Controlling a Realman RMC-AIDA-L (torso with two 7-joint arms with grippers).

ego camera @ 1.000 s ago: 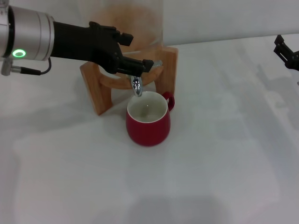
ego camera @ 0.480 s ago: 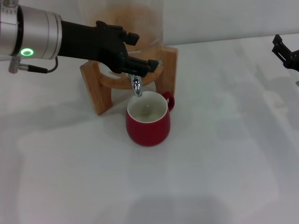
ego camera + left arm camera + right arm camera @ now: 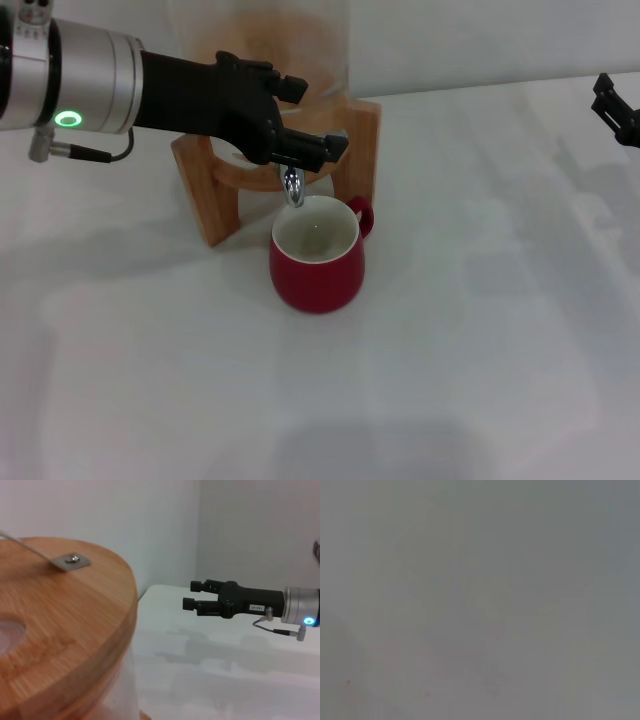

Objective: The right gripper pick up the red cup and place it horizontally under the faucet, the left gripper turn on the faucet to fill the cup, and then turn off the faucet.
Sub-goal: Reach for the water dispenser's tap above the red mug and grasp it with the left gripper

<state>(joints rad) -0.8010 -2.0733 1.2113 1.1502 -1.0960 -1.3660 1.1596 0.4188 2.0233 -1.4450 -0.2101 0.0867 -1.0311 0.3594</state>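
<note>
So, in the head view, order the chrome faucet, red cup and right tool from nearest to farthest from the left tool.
1. Small chrome faucet, right at the left tool.
2. Squat red ceramic cup, just below.
3. Black right tool, far right edge.

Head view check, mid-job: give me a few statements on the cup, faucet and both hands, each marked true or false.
1. The red cup stands upright under the faucet. True.
2. The right hand holds the cup. False: it is far off at the table's right edge, its fingers apart on nothing.
3. The left hand is at the faucet. True.
4. The cup lies on its side. False: its mouth faces up.
5. The cup's handle points toward the wooden stand. False: it points away, to the right.
</note>
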